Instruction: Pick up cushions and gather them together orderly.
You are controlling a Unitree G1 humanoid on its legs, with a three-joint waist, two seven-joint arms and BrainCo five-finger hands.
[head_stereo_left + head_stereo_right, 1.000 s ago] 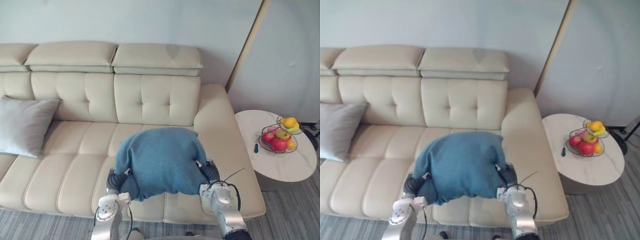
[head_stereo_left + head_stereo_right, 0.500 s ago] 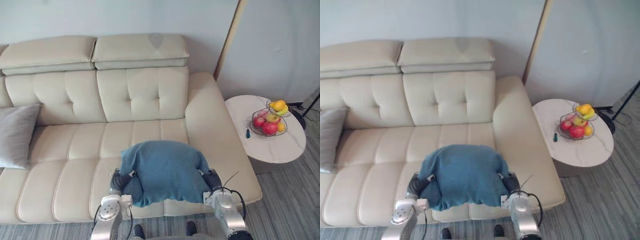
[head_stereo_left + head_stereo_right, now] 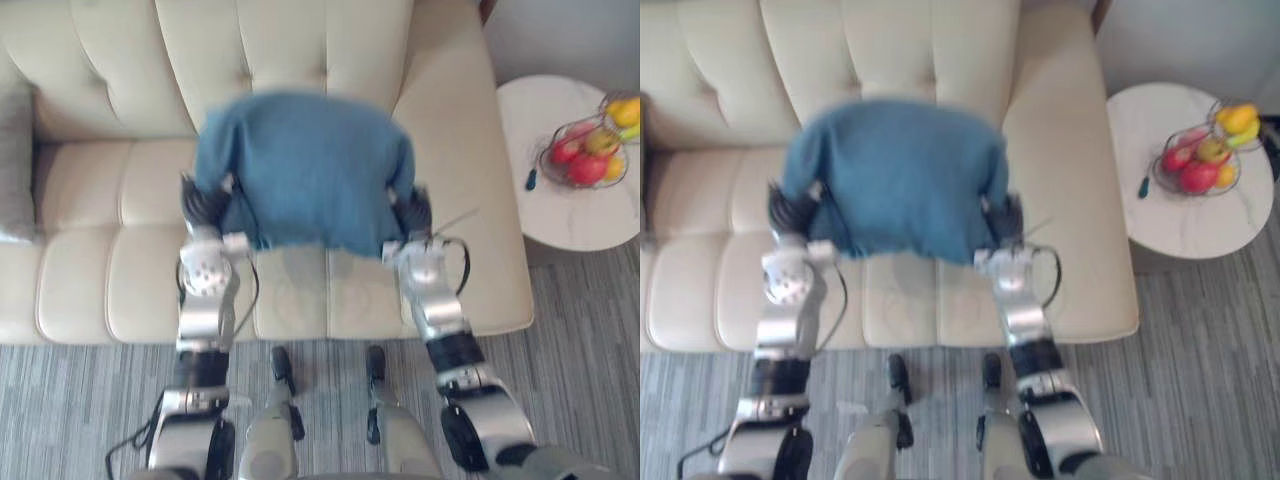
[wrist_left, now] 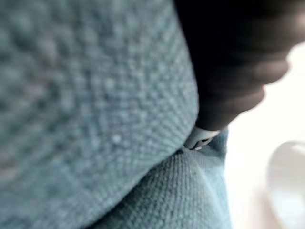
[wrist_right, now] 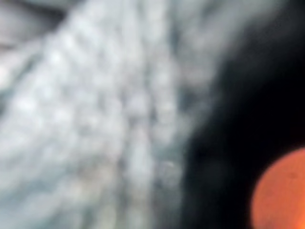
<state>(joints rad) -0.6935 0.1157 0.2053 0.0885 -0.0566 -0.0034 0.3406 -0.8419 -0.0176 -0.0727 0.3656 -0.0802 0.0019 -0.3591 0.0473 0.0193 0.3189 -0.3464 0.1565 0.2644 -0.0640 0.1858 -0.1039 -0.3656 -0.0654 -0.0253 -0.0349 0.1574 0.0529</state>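
- Left eye view: the blue cushion (image 3: 300,165) hangs over the seat of the sofa (image 3: 300,295), in front of the backrest. The left hand (image 3: 203,203) and right hand (image 3: 413,212) are pressed to its two side edges. Both hands are tucked into the cloth, and both are closed on it. The grey cushion (image 3: 12,150) leans at the far left end of the sofa, well apart.
- Right eye view: a table (image 3: 1185,235) with a fruit basket (image 3: 1200,160) stands just beside the sofa's right arm, so that side is tight. The open room is leftward along the bare seat towards the grey cushion, which looks like the place to gather them. The seat's front edge lies close under the wrists, so the cushion should travel well inside it.
- Left wrist view: the knit cover bulges against the hand's dark cover. It looks soft, light and squashy, not slippery or fragile. It would probably fold or sag if squeezed at one point. The two sides, about mid-height, seem the best places to hold it.
- Right wrist view: knit cloth lies close against the camera.
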